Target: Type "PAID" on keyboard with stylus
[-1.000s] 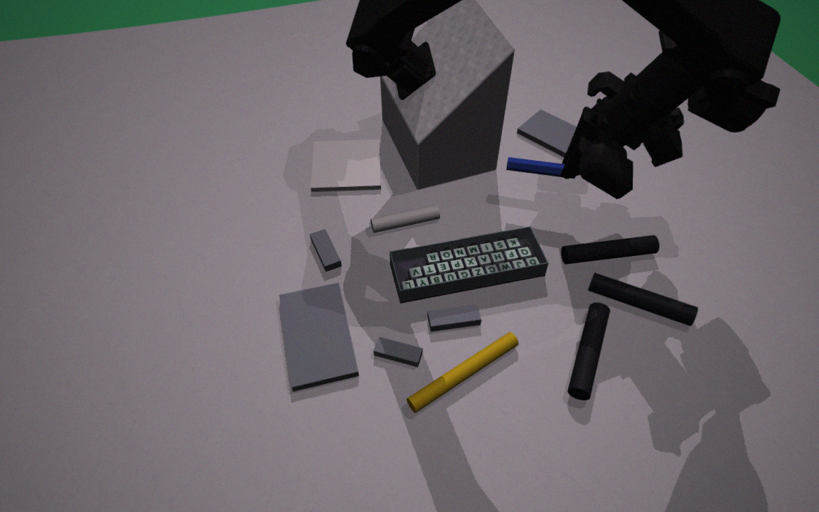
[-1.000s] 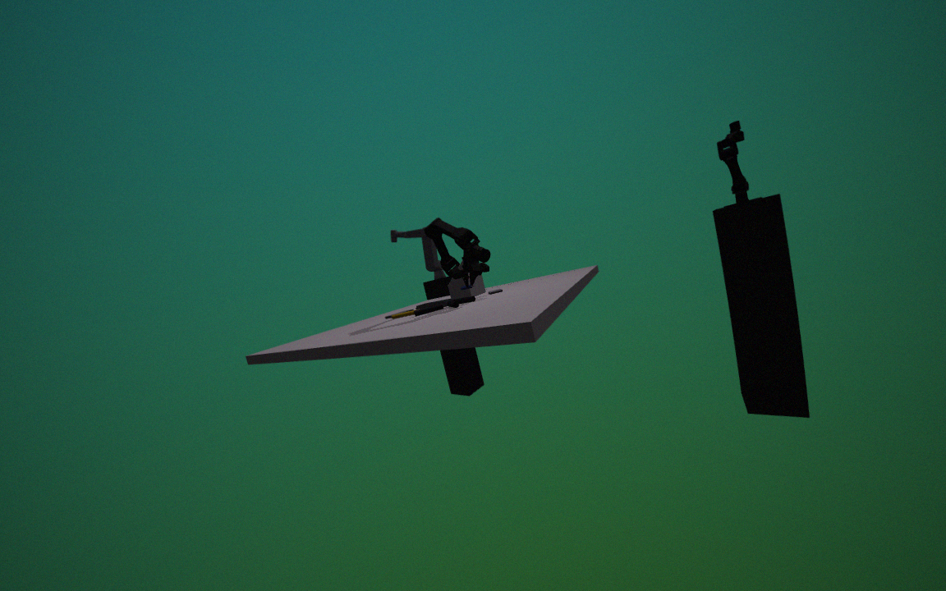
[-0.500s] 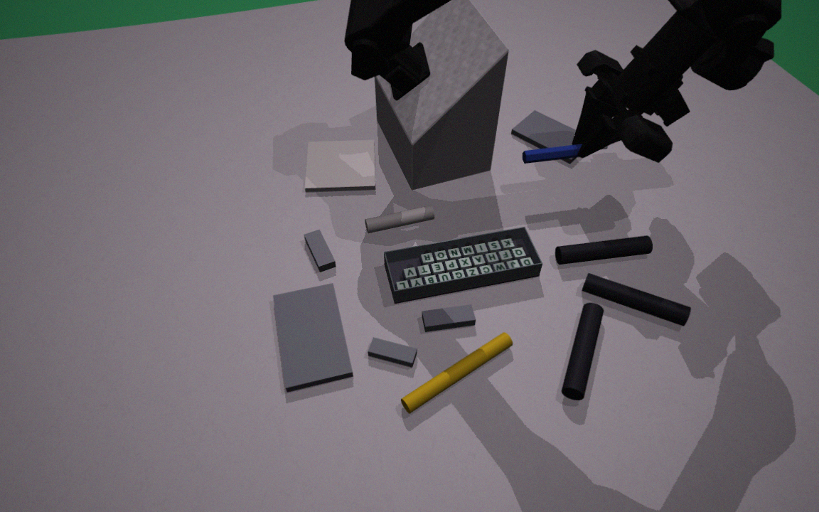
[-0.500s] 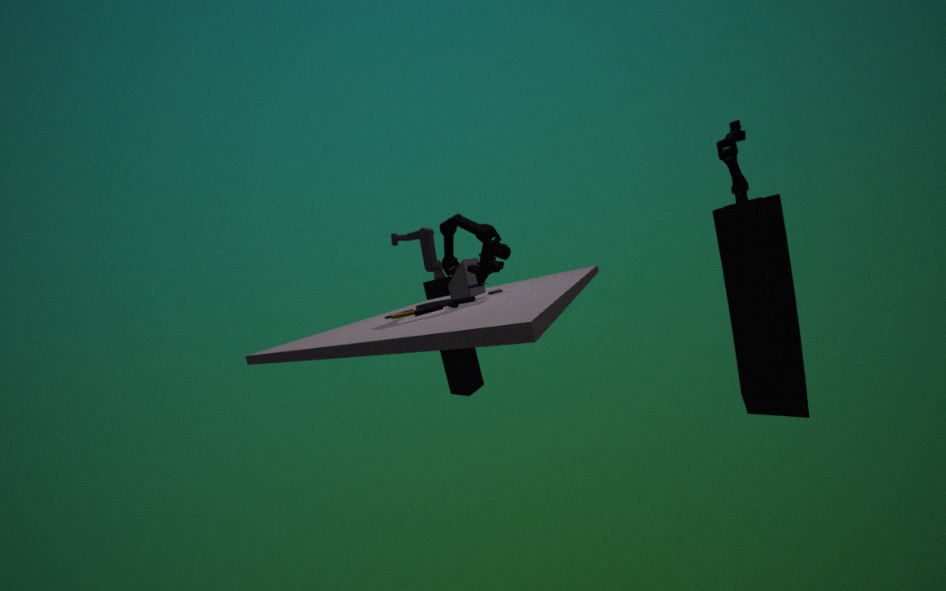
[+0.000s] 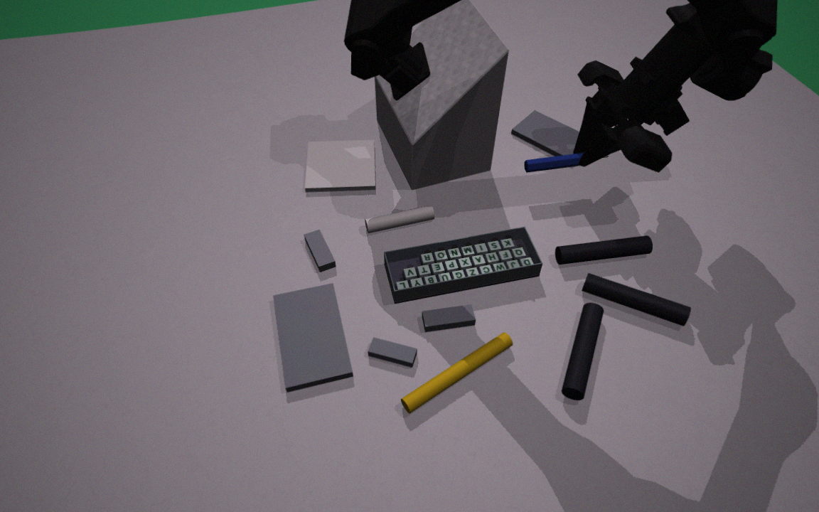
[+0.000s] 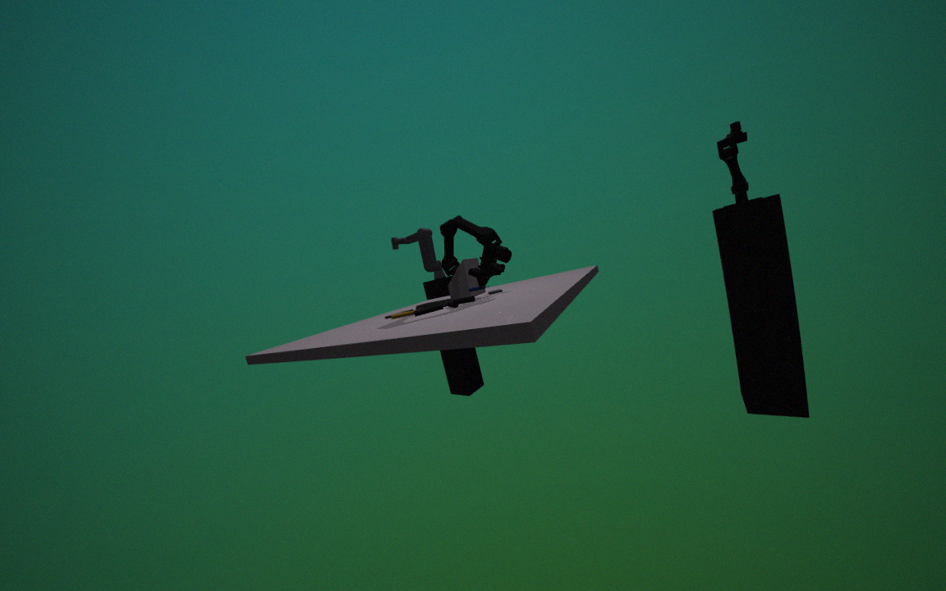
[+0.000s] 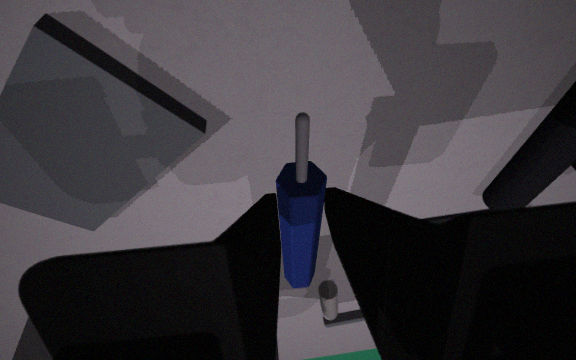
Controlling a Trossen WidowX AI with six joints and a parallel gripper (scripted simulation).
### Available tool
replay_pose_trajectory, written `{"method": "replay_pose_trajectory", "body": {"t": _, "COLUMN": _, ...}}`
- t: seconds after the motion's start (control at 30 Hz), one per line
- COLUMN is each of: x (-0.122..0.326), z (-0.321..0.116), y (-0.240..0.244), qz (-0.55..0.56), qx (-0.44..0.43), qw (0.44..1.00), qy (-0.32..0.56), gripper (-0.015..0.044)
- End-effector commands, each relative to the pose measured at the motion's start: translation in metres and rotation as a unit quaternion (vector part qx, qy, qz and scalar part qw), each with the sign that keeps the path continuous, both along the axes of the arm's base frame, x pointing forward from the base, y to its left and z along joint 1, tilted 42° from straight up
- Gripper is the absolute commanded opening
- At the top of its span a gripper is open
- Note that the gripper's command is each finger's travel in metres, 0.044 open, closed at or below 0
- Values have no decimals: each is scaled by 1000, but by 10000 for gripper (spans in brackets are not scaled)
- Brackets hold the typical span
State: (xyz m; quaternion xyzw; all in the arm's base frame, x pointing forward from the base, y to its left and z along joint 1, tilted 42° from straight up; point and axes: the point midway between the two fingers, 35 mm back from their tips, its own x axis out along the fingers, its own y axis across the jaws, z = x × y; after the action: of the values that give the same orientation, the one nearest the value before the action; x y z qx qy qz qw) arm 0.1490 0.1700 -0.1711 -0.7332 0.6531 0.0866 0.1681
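My gripper (image 5: 583,158) (image 7: 300,202) is shut on the blue hexagonal stylus (image 5: 549,163) (image 7: 300,240). The stylus's thin grey tip (image 7: 302,150) points up the wrist view. The gripper hangs above the desk, behind and right of the keyboard in the top view. The keyboard (image 5: 463,284) is a dark tray with pale lettered keys, upside down in this view; it is outside the wrist view. Its P key (image 5: 451,265) and A key (image 5: 478,259) are in the middle row, the I key (image 5: 482,244) in the far row and the D key (image 5: 528,258) at the near row's right end.
A tall grey block (image 5: 457,134) stands behind the keyboard. Black cylinders (image 5: 603,249) (image 5: 636,299) (image 5: 583,350) lie at its right. A yellow cylinder (image 5: 457,372) lies in front, a pale cylinder (image 5: 399,219) behind. A grey plate (image 5: 539,130) (image 7: 83,130) lies near the gripper.
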Motion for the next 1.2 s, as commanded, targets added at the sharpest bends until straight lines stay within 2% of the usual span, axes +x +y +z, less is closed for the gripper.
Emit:
{"method": "replay_pose_trajectory", "body": {"t": 0.0, "x": 1, "z": -6, "y": -6, "qz": 1, "qx": -5, "qw": 1000, "qy": 3, "gripper": 0}}
{"method": "replay_pose_trajectory", "body": {"t": 0.8, "x": 4, "z": -24, "y": -23, "qz": 1, "qx": -5, "qw": 1000, "qy": 3, "gripper": 0}}
{"method": "replay_pose_trajectory", "body": {"t": 1.0, "x": 4, "z": -24, "y": -21, "qz": -1, "qx": -3, "qw": 1000, "qy": 0, "gripper": 150}}
{"method": "replay_pose_trajectory", "body": {"t": 1.17, "x": 3, "z": -18, "y": -16, "qz": -1, "qx": -3, "qw": 1000, "qy": 1, "gripper": 150}}
